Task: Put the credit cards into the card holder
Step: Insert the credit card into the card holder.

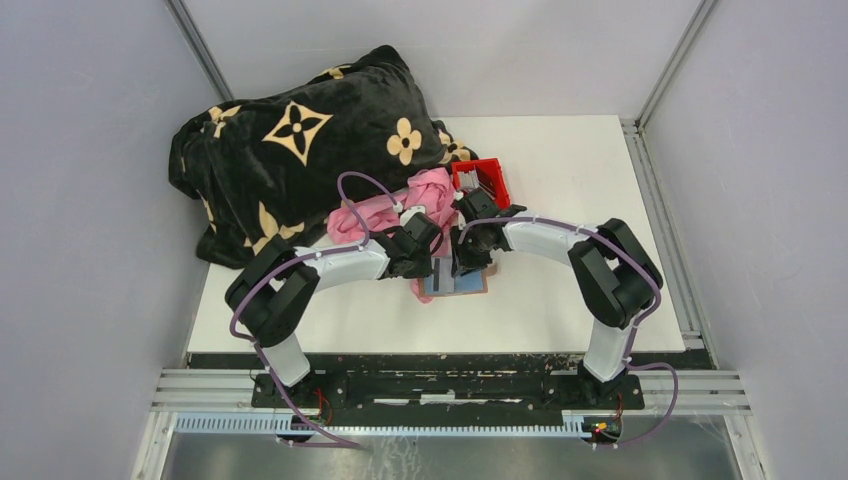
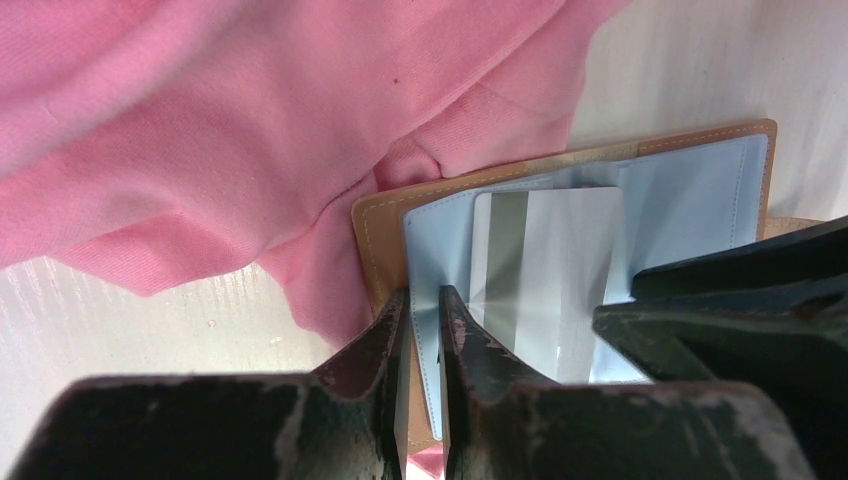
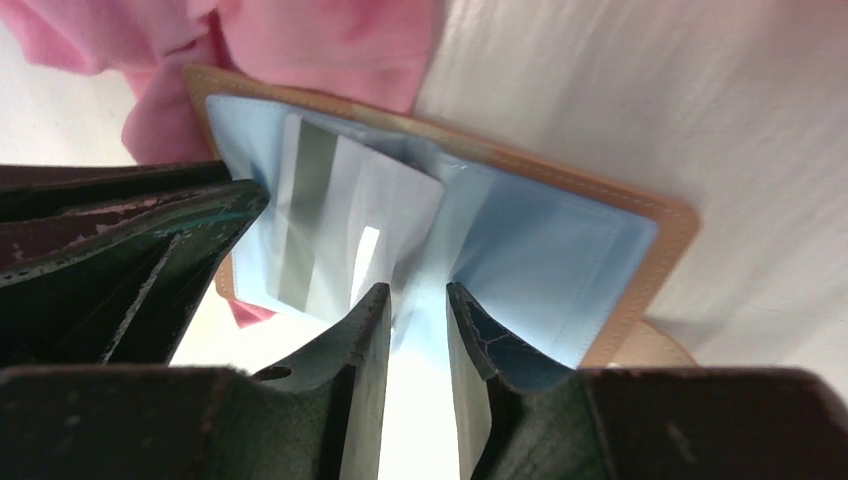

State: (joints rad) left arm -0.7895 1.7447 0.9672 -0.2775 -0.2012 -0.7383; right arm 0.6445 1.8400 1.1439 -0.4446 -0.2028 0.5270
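The card holder [image 1: 466, 285] lies open on the table, brown leather outside [image 2: 375, 215] and light blue lining inside [image 3: 540, 250]. A grey-white credit card [image 2: 545, 260] with a dull stripe sits partly inside its left pocket [image 3: 340, 215]. My left gripper [image 2: 422, 292] is shut on the light blue inner flap at the holder's edge. My right gripper [image 3: 410, 290] hovers over the holder's middle, just past the card's corner, jaws apart with nothing pinched between them. In the top view both grippers [image 1: 425, 262] [image 1: 462, 258] meet over the holder and hide part of its back side.
A pink cloth [image 1: 400, 212] lies bunched against the holder's far-left side and under its corner [image 2: 300, 150]. A red plastic bin [image 1: 482, 180] stands just behind the right gripper. A black blanket with tan flowers [image 1: 300, 150] fills the back left.
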